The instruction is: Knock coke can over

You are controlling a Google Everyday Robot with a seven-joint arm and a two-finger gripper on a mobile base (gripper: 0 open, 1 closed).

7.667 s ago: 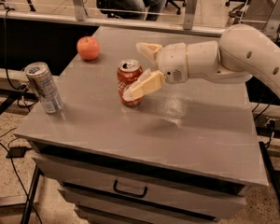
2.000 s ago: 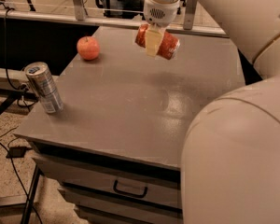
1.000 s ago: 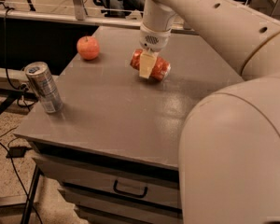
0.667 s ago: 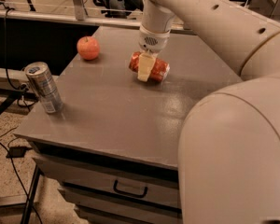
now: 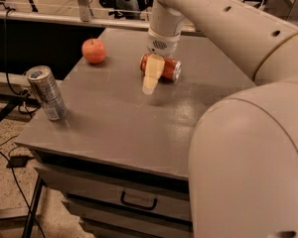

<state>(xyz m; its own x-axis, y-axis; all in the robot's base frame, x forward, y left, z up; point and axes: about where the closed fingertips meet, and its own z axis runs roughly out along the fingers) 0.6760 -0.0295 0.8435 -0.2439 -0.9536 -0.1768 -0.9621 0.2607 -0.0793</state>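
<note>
The red aluminium coke can (image 5: pixel 165 68) lies on its side on the grey counter (image 5: pixel 119 118), right of the round red apple (image 5: pixel 94 50). The cream end effector (image 5: pixel 154 76) straddles it; it does not pinch. The task seems done, and the next move calls for lifting away. Two seconds ago the can hung in the air.

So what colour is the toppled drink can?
Red coke can, camera view; gripper directly above it.

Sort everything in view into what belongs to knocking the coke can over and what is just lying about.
Belongs to the job:
- coke can, lying on its side on the grey table
- gripper, down at the can's front

Just lying about:
- apple, far left
- silver can, upright at the left edge
</note>
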